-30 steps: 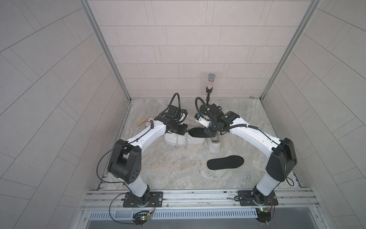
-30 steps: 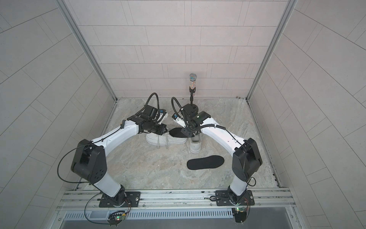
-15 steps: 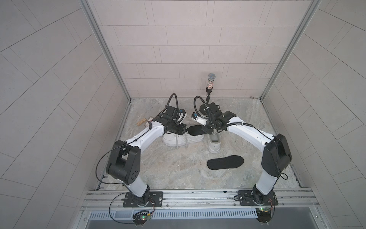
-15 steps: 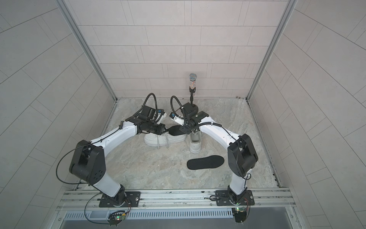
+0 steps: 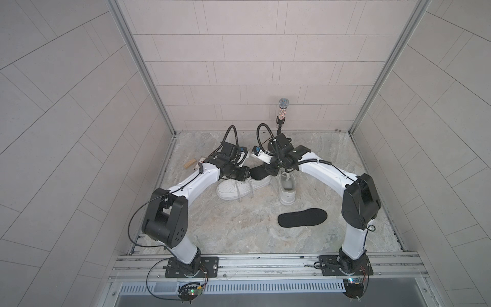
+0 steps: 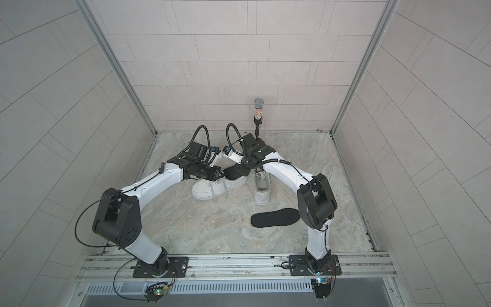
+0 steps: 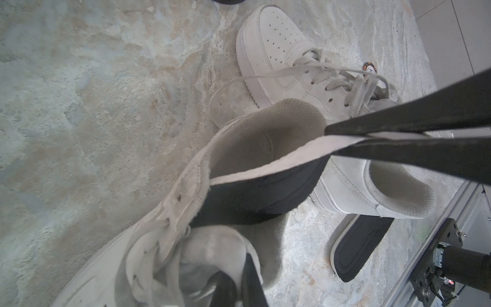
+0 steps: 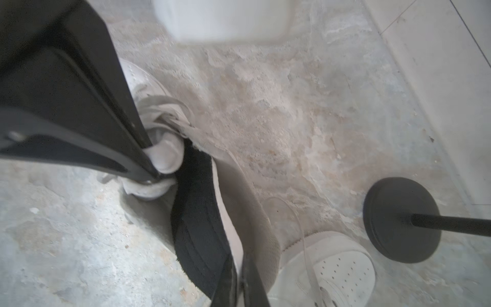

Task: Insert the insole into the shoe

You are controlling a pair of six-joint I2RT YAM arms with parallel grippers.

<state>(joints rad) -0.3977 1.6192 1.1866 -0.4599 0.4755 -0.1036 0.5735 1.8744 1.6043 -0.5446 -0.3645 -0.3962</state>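
Note:
A white shoe (image 5: 233,190) lies on its sole on the stone floor, toe towards the left arm. My left gripper (image 5: 248,174) is shut on the shoe's tongue (image 7: 212,249), holding the opening wide. A black insole (image 5: 258,172) with a pale underside slants into that opening, its front part inside past the collar (image 7: 265,196). My right gripper (image 5: 267,171) is shut on the insole's rear edge; in the right wrist view its fingers (image 8: 225,287) pinch that edge. How far the hidden front of the insole reaches cannot be seen.
A second white shoe (image 5: 287,191) stands just right of the first, heel towards me. A second black insole (image 5: 302,217) lies flat in front of it. A microphone on a stand (image 5: 283,109) with a round black base (image 8: 401,220) is behind the grippers. A wooden block (image 5: 190,163) lies by the left wall.
My right arm has swung left, carrying the insole leftward and further into the shoe's opening. The left gripper has kept its hold on the tongue.

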